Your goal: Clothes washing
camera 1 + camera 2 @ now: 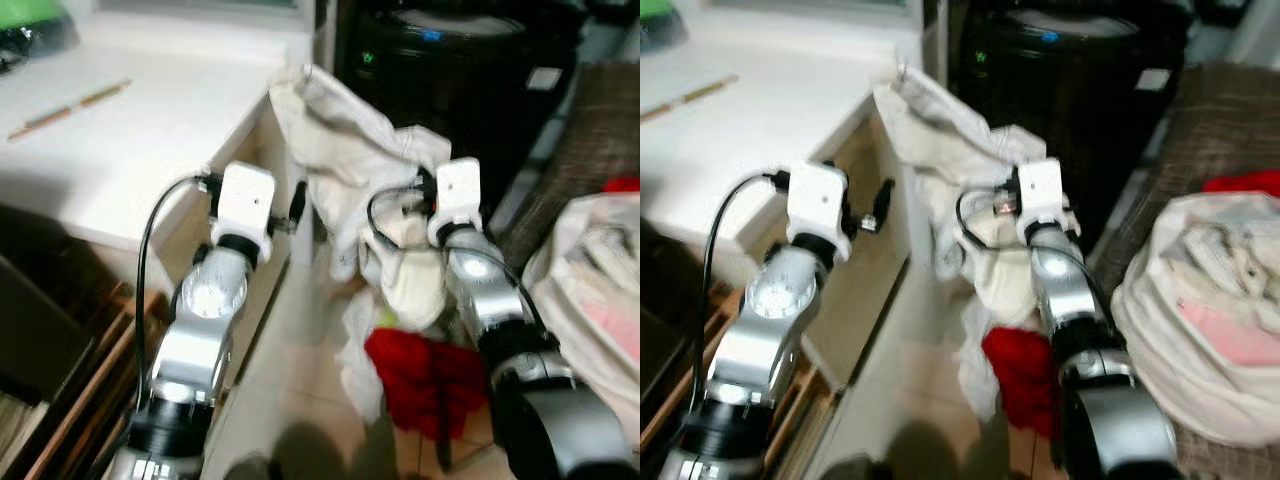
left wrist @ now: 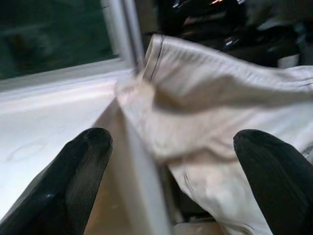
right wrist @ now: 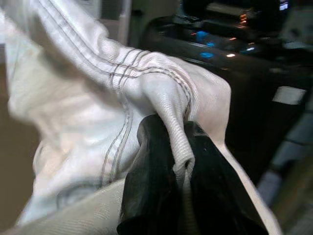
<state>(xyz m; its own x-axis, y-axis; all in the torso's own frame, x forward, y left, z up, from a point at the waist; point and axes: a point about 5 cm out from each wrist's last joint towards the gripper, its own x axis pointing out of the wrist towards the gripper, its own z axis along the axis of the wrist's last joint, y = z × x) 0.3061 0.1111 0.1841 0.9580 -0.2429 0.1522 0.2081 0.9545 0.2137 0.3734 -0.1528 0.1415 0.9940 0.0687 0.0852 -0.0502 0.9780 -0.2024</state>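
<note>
The right gripper (image 3: 181,147) pinches a fold of one cream-white garment (image 1: 350,150), its two black fingers (image 3: 146,186) pressed together on a seam with the cloth bunched between them. The garment hangs in front of the one black washing machine (image 1: 460,70), stitched with double lines of dark thread, and one corner of it is draped up against the edge of the white counter (image 1: 130,130) to the left of the machine. The left gripper (image 2: 171,161) is spread wide and holds nothing, its two fingertips (image 2: 88,156) far apart, pointing at that draped corner where cloth meets counter edge.

Below the machine, on the pale tiled floor (image 1: 290,380), lies one red cloth (image 1: 420,370) among other white laundry (image 1: 360,350). To the right of the machine sits one full whitish bag (image 1: 1200,310) with pink showing through it, resting on a brown woven surface (image 1: 1220,130), with a second bit of red (image 1: 1245,183) beyond it. One thin stick-like thing (image 1: 70,108) lies on the counter. The machine shows small blue and green lights (image 1: 1048,37) and a pale label (image 1: 1152,80); any writing is too blurred to read
</note>
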